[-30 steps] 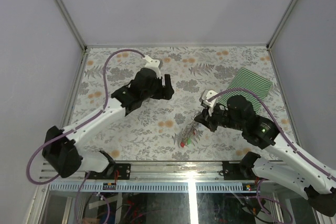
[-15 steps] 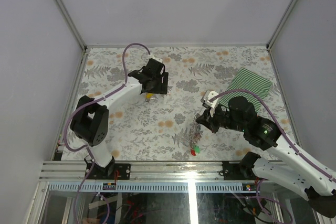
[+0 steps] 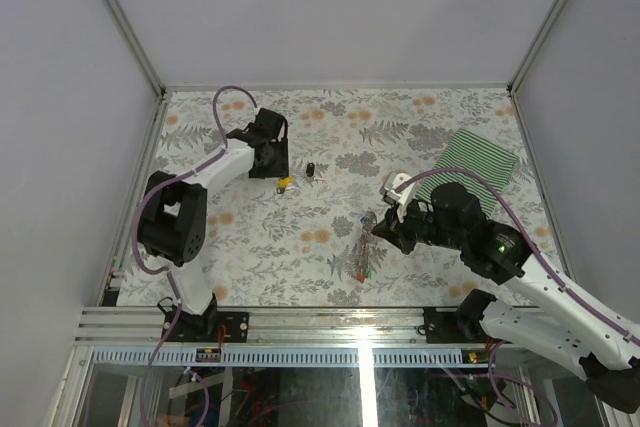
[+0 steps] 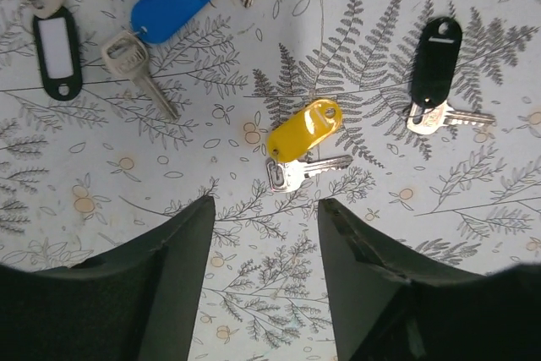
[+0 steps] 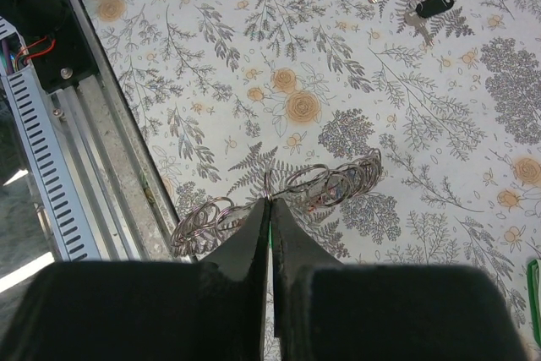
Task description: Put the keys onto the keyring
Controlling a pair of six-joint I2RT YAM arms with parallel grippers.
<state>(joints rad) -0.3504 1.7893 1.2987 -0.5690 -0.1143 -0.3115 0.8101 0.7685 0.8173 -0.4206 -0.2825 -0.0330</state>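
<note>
Left fingers are held apart just above the yellow key lying on the worktop, and right fingers are clamped on the keyring.

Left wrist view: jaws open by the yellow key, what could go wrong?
1. The yellow key lies flat ahead of the open left gripper; the fingers may skid over it or catch only the tag.
2. The black key lies close by and could get knocked.
3. The right gripper pinches the keyring by one thin wire at its tips; it may slip or swing.
</note>
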